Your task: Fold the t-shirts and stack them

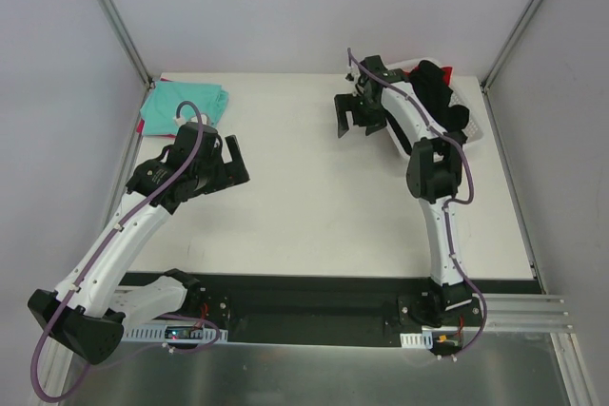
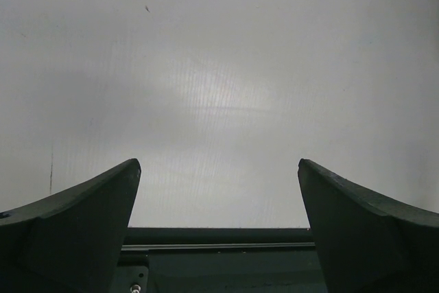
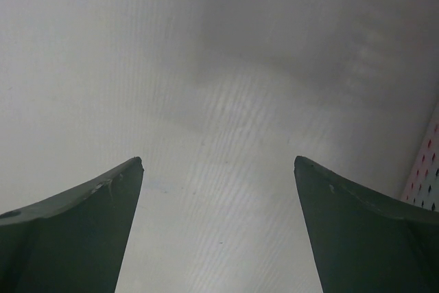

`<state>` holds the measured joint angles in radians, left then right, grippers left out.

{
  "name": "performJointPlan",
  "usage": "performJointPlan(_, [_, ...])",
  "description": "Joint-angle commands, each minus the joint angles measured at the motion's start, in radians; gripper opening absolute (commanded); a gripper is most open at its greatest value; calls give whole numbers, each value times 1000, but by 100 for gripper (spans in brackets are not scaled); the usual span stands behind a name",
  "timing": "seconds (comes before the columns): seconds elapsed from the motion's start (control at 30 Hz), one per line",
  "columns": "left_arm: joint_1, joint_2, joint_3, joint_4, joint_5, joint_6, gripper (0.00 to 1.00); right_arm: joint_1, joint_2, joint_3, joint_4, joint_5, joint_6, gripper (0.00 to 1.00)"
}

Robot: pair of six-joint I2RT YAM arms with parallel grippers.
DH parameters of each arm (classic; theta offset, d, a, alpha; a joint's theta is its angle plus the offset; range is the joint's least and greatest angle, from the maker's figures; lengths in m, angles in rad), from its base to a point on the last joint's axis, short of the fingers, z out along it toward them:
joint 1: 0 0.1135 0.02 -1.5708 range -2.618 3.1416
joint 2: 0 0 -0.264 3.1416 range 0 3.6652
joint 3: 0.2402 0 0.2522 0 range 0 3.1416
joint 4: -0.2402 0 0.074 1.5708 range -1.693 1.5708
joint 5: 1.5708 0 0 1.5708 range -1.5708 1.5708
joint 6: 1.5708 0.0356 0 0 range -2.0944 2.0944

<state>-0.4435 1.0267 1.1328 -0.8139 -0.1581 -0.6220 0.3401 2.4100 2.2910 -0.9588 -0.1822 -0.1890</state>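
Top external view: teal t-shirt [image 1: 181,100] is seen folded flat at approx. 10 o'clock on the table [image 1: 314,206], tucked into the far corner. Judged to be parked there as the base of the stack, so the centre is left as work area. Its near edge is partly hidden by the left arm.

Unfolded stock is kept in the basket [image 1: 479,132] at approx. 2 o'clock. Black t-shirt [image 1: 436,83] is heaped on top and spills over the rim; red cloth [image 1: 447,72] shows behind it.

Left gripper [image 1: 232,161]: released, jaws spread wide, nothing held. It is held over bare table at approx. 9 o'clock, just beside the teal shirt's 5 o'clock corner, not touching it. Left wrist view: only table is seen between the fingers [image 2: 103,197].

Right gripper [image 1: 354,119]: released too, jaws wide, empty. It is seen at approx. 12–1 o'clock, beside the basket, not over it. Right wrist view: bare table is seen between the fingers [image 3: 103,204], w/ the slotted basket wall at the right edge. It is on the move.

Orientation: the teal shirt's long axis is judged to run approx. 9-to-3 o'clock, slightly tilted. Collar end cannot be told. Black shirt is bunched, so no clear axis; its drape trends 11-to-5 o'clock.
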Motion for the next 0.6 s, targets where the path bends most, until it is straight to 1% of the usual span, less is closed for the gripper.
performJointPlan(0.0, [8, 3, 7, -19, 32, -4, 99, -47, 35, 59, 69, 26, -15, 96])
performJointPlan(0.2, [6, 9, 4, -19, 32, 1, 99, -102, 58, 84, 141, 24, 14, 97])
performJointPlan(0.3, [8, 29, 15, -19, 31, 1, 99, -122, 44, 70, 149, 6, 34, 96])
performJointPlan(0.4, [6, 52, 19, -13, 8, -7, 99, -122, -35, 6, 155, -39, 52, 95])
performJointPlan(0.43, [6, 64, 12, 7, -1, -11, 99, -118, -101, -54, 150, -51, 69, 95])
performJointPlan(0.5, [6, 79, -4, 45, -9, -13, 99, -99, -179, -122, 146, -78, 75, 94])
performJointPlan(0.53, [6, 99, -2, 74, -6, -15, 99, -90, -221, -195, 144, -85, 77, 94])
performJointPlan(0.57, [6, 111, 2, 85, 5, -15, 99, -84, -311, -224, 144, -82, 74, 93])
